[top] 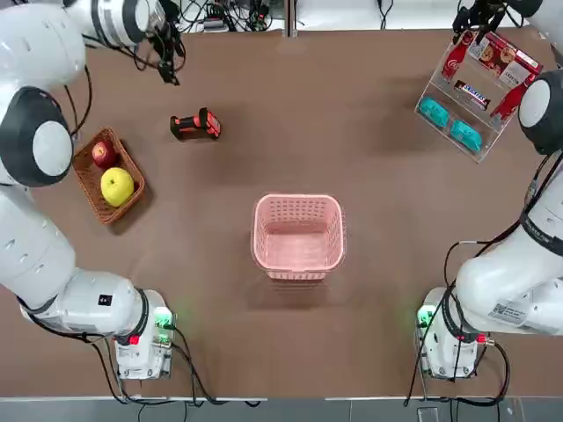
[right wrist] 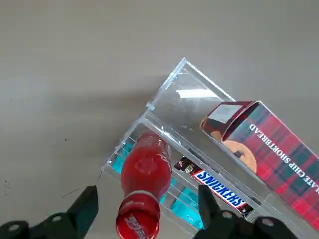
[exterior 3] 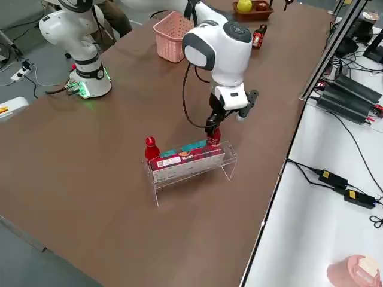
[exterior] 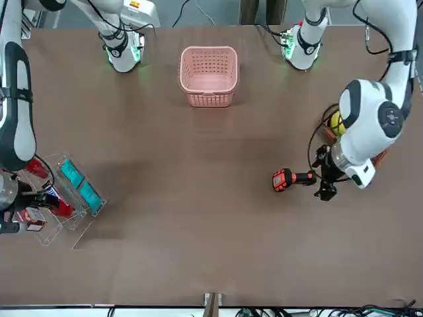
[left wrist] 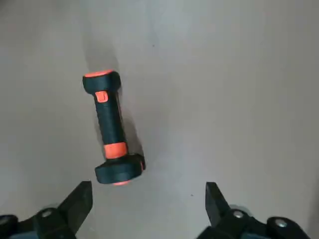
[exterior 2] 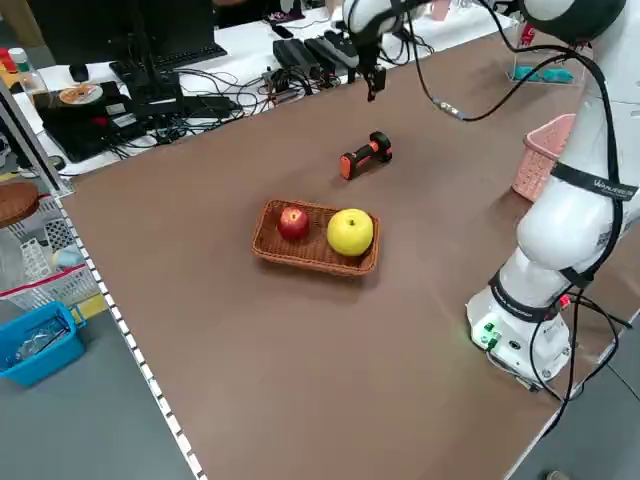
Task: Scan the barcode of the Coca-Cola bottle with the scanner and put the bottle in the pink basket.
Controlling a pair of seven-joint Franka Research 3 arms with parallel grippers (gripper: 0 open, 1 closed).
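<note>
R gripper spread either side of Coke bottle, in rack nr tabletop's far R corner; likely set for pinch. L gripper spread nr scanner, toward far edge, L; presumably to scan. Basket central, prob. for drop-off.

in the overhead view, the counter is plain brown, with a pale pink basket in lattice pattern at the centre. at upper right, the bottles are red, the packets teal, the shortbread box red-and-dark tartan. at upper left, the scanner is black and orange-red; below it, the woven basket is brown, the apples red and yellow-green.
</note>
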